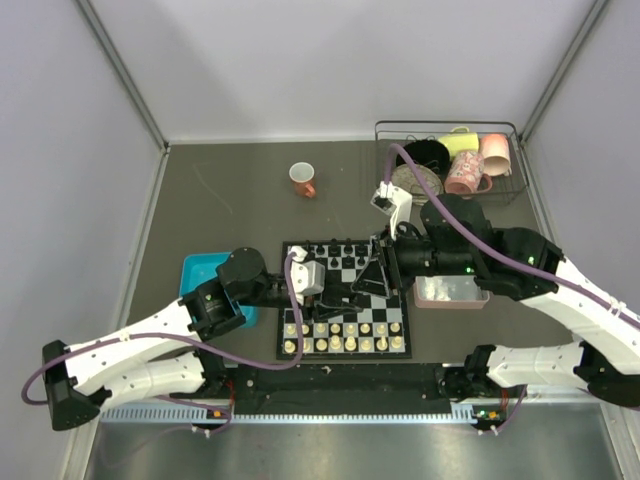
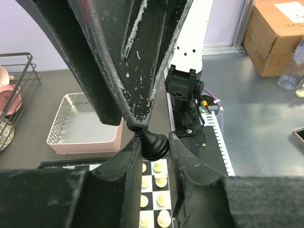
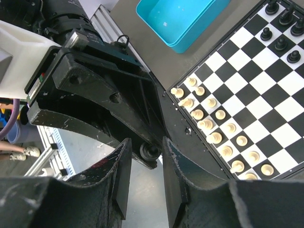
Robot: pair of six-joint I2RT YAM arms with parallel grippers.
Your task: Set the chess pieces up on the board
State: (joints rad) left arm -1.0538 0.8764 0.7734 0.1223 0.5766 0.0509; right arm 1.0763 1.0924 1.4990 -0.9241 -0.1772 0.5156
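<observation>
Board: black and white checks, thin black border.
Chess pieces: glossy black, uniform.
Cream-white figures: cream-white, no markings.
Teal tray: plain teal throughout.
Pink tray: pale pink, with a fine dotted pattern on the walls (legible in the left wrist view only).
Worktop: dark grey-brown, matt, unpatterned.
Orange mug: orange outside, pale inside.
Wire rack: black. It holds a patterned mug in pink and white, a yellow mug and a black mug.
Arms: white shells, black joints.
Cables: purple.
Cardboard box: brown.
</observation>
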